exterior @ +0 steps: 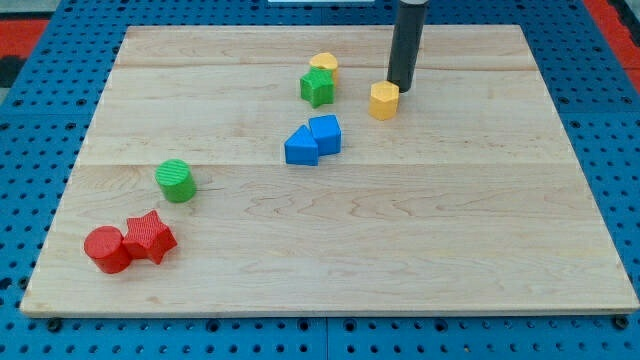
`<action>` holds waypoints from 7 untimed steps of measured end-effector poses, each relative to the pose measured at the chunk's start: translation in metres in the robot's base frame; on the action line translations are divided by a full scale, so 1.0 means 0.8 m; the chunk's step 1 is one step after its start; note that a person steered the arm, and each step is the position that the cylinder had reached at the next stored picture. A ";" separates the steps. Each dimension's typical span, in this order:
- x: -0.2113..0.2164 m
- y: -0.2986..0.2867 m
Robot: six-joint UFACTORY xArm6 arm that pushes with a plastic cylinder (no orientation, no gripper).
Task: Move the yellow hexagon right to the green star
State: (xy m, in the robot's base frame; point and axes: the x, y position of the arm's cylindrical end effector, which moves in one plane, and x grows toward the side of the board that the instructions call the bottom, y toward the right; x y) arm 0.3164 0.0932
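Pale wooden board, grained, smooth; yellow hexagon matt plastic.

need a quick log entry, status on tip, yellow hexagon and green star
My tip at the yellow hexagon's upper right edge. Hexagon right of green star, gap between. Nothing in that gap.

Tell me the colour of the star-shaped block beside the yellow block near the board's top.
Green: the green star shows clearly in the camera view.
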 end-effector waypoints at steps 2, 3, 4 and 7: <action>0.015 0.024; 0.053 0.022; 0.069 0.008; 0.045 -0.030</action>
State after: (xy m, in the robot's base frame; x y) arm 0.3523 0.0694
